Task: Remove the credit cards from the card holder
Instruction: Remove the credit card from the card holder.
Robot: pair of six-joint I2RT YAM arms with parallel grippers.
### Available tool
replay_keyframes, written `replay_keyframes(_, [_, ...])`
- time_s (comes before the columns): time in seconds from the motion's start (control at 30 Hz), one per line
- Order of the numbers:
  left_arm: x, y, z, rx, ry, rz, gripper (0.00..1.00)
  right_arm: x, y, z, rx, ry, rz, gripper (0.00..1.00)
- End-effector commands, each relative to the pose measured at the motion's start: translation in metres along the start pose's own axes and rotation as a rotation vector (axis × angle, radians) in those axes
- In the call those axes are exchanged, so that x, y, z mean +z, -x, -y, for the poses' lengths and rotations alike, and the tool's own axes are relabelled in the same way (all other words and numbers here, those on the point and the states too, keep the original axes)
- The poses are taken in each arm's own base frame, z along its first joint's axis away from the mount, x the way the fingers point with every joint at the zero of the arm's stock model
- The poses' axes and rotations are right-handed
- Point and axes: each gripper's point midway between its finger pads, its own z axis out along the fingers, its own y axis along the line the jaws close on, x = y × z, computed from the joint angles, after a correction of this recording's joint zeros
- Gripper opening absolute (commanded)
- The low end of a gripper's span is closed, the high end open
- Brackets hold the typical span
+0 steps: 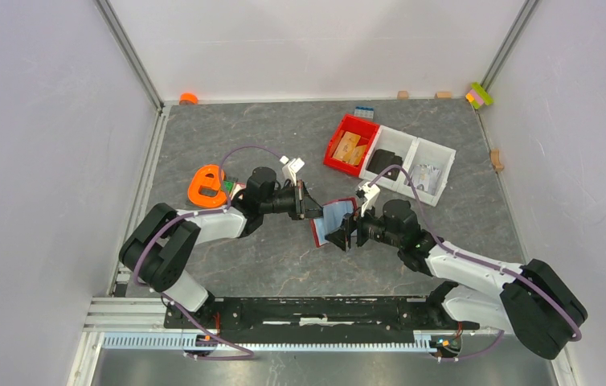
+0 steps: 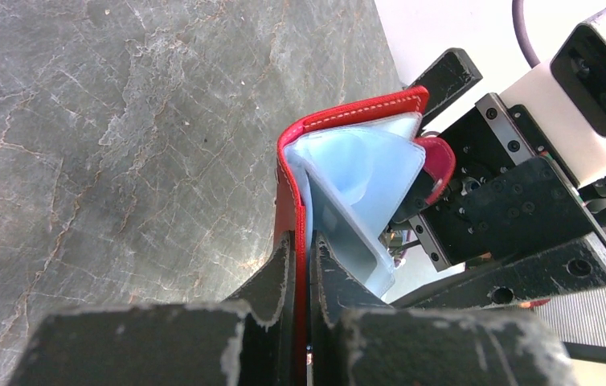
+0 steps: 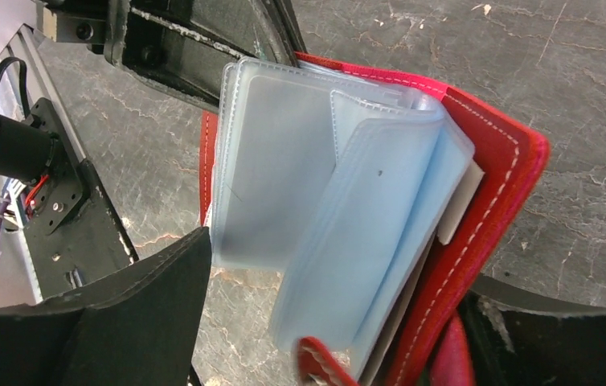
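Note:
The card holder [image 1: 333, 226], dark red with white stitching, hangs opened above the table between both arms. My left gripper [image 1: 313, 211] is shut on one red cover [image 2: 288, 193], its jaws pinching the cover edge [image 2: 305, 257]. Light blue see-through leaves [image 3: 324, 185] fan out from the spine. A pale edge of one of the credit cards [image 3: 454, 211] peeks out between the leaves and the other cover [image 3: 497, 185]; any others are hidden. My right gripper [image 3: 340, 273] is open and straddles that half, one finger [image 3: 147, 297] apart from the leaves, the other behind the cover.
A bright red bin [image 1: 351, 145] with tan wooden pieces and two white bins [image 1: 415, 165] stand at the back right. An orange object [image 1: 206, 186] lies beside the left arm. Small blocks [image 1: 480, 95] sit along the back wall.

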Motion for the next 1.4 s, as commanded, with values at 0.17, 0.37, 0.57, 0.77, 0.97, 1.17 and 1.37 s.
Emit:
replay_keyframes(0.17, [-0.002, 0.006, 0.016, 0.033, -0.056, 0.015, 0.02, -0.002, 0.031, -0.009, -0.054, 0.013, 0.088, 0.77])
replay_keyframes(0.37, [-0.002, 0.006, 0.017, 0.035, -0.06, 0.013, 0.02, -0.006, 0.036, -0.014, -0.06, 0.027, 0.109, 0.63])
replay_keyframes(0.57, [-0.003, 0.006, 0.02, 0.038, -0.071, 0.014, 0.02, -0.008, 0.039, -0.009, -0.06, -0.006, 0.124, 0.51])
replay_keyframes(0.77, [-0.003, 0.006, 0.019, 0.035, -0.069, 0.017, 0.02, -0.008, 0.037, -0.006, -0.062, -0.021, 0.116, 0.8])
replay_keyframes(0.97, [-0.003, 0.007, 0.019, 0.033, -0.064, 0.02, 0.02, -0.015, 0.043, 0.013, -0.062, -0.143, 0.136, 0.96])
replay_keyframes(1.17, [-0.002, 0.006, 0.007, 0.023, -0.003, 0.017, 0.02, -0.051, 0.069, 0.047, -0.085, -0.399, 0.247, 0.87])
replay_keyframes(1.37, [0.001, 0.002, -0.015, -0.012, 0.099, -0.006, 0.02, -0.049, 0.078, 0.014, -0.152, -0.22, 0.293, 0.68])
